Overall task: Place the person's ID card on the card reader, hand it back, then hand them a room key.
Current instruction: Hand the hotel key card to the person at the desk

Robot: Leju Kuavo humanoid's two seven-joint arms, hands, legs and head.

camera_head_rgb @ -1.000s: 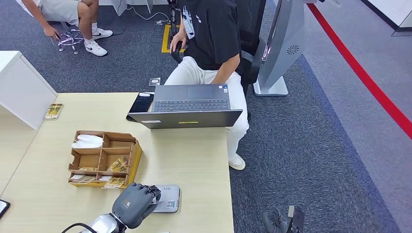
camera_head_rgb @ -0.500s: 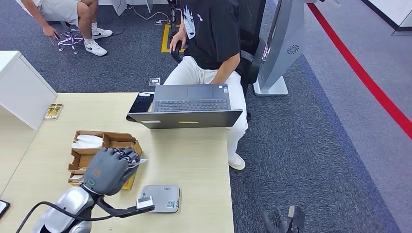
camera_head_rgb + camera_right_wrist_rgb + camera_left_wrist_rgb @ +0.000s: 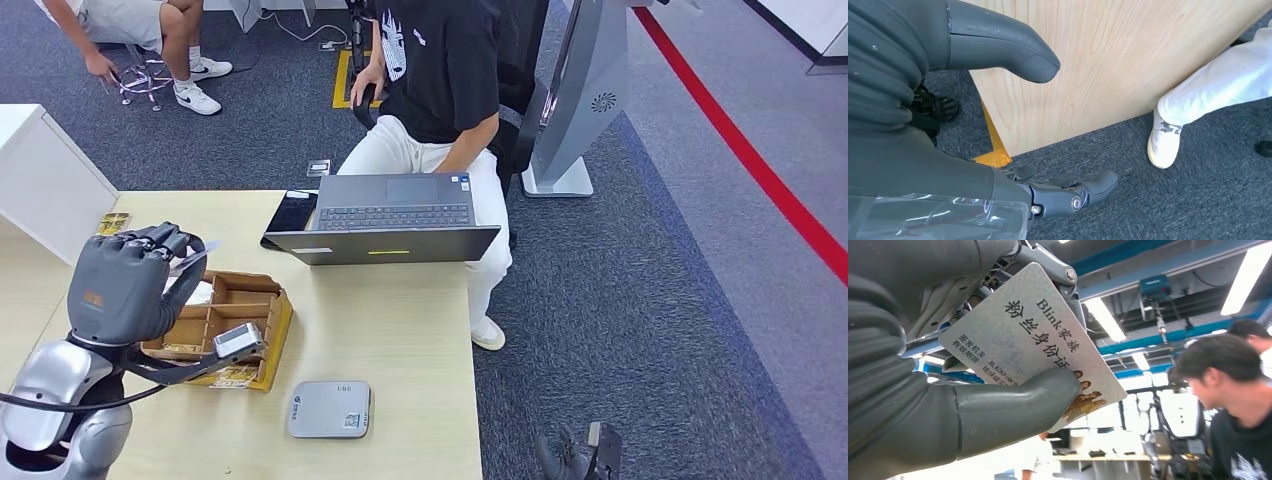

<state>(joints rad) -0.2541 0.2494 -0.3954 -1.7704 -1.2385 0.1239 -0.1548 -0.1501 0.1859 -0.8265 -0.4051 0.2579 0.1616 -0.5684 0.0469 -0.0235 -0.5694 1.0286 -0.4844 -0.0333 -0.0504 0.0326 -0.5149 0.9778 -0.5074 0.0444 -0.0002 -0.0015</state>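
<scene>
My left hand (image 3: pixel 125 285) is raised above the left end of the wooden organizer (image 3: pixel 255 292), with the ID card (image 3: pixel 196 257) showing as a white edge at its fingers. In the left wrist view the white printed ID card (image 3: pixel 1033 340) is pinched between the thumb (image 3: pixel 1013 407) and the fingers. The grey card reader (image 3: pixel 330 408) lies bare near the table's front edge. Several room key cards (image 3: pixel 236 376) lie in the organizer's front compartments. The person (image 3: pixel 440 80) sits behind the laptop (image 3: pixel 385 215). My right hand (image 3: pixel 948 125) hangs beside the table, fingers apart and holding nothing.
A dark phone (image 3: pixel 293 212) lies left of the laptop. A white cabinet (image 3: pixel 45 180) stands at the table's far left, with a small card packet (image 3: pixel 110 228) beside it. Another person (image 3: pixel 150 30) sits on a stool behind. The table edge (image 3: pixel 1108 75) is close to my right hand.
My left hand lifted the ID card off the card reader and swung it up and to the left, past the organizer. The reader is now bare.
</scene>
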